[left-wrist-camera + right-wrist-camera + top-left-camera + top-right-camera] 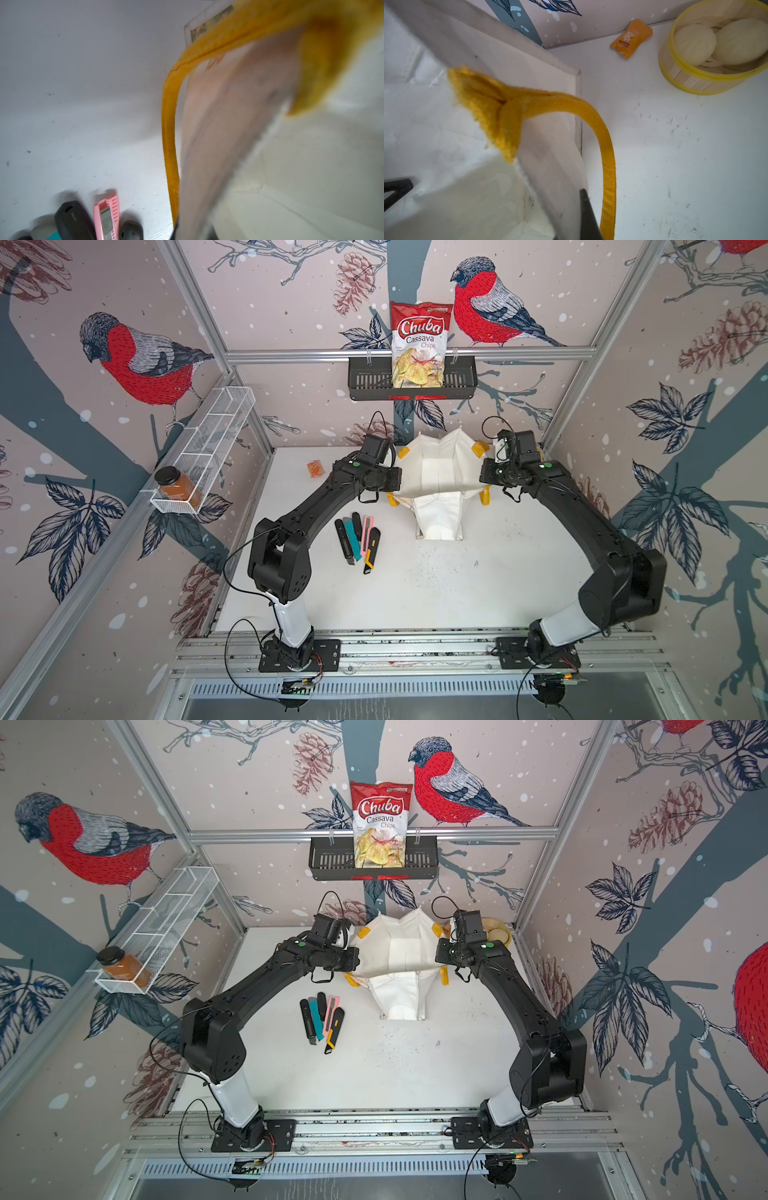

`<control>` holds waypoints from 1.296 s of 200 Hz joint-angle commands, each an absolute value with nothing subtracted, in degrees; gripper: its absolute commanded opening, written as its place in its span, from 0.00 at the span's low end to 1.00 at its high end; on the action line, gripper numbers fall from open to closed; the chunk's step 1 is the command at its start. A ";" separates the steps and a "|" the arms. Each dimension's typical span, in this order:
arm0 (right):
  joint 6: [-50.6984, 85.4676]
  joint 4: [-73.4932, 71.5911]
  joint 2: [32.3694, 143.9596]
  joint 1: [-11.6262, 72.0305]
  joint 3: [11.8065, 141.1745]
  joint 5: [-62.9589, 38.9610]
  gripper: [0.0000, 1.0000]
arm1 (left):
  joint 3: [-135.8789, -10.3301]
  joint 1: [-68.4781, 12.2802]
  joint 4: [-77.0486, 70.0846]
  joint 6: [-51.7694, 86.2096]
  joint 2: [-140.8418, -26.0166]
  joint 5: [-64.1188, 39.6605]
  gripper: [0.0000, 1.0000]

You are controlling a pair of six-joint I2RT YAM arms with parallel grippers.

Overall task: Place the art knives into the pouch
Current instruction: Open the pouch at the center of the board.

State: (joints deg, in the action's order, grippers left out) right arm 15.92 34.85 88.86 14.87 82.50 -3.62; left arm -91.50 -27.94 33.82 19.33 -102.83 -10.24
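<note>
Two grippers, both clenched on fabric.

- Left gripper [395, 481]: you have it pinched on one rim of the pouch [436, 470]. A yellow handle [169, 128] loops down just beside it.
- Right gripper [483, 477]: pinched on the opposite rim, with a second yellow handle [608, 155] hanging alongside.
- Pouch: stretched between your two grippers with its mouth held wide. Its lower part lies on the white table [457, 593].
- Five art knives lie side by side on the table. They are near your left gripper, toward that arm's base, and well apart from the right gripper:
  - pink art knife [365, 535]
  - teal art knife [351, 537]
  - black-and-yellow art knife [372, 549]
  - long black art knife [342, 539]
  - short black art knife [356, 520]
- Beyond the right gripper: a bamboo steamer [675, 68] holding two white buns [694, 43], with an orange sachet [631, 38] near it.
</note>
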 commanded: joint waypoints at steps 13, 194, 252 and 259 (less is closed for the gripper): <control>12.04 38.13 88.37 13.47 81.54 -2.99 0.00 | -89.30 -27.88 37.08 17.62 -99.77 -7.50 0.00; 11.56 33.23 92.92 18.51 80.59 -10.71 0.00 | -92.95 -31.65 30.95 18.76 -89.76 -6.70 0.56; 10.99 33.84 93.43 17.40 81.41 -10.27 0.00 | -70.29 -31.61 29.79 22.66 -76.38 3.51 0.56; 10.87 33.84 93.39 17.40 81.39 -10.20 0.00 | -68.20 -31.56 29.56 23.05 -75.70 3.26 0.56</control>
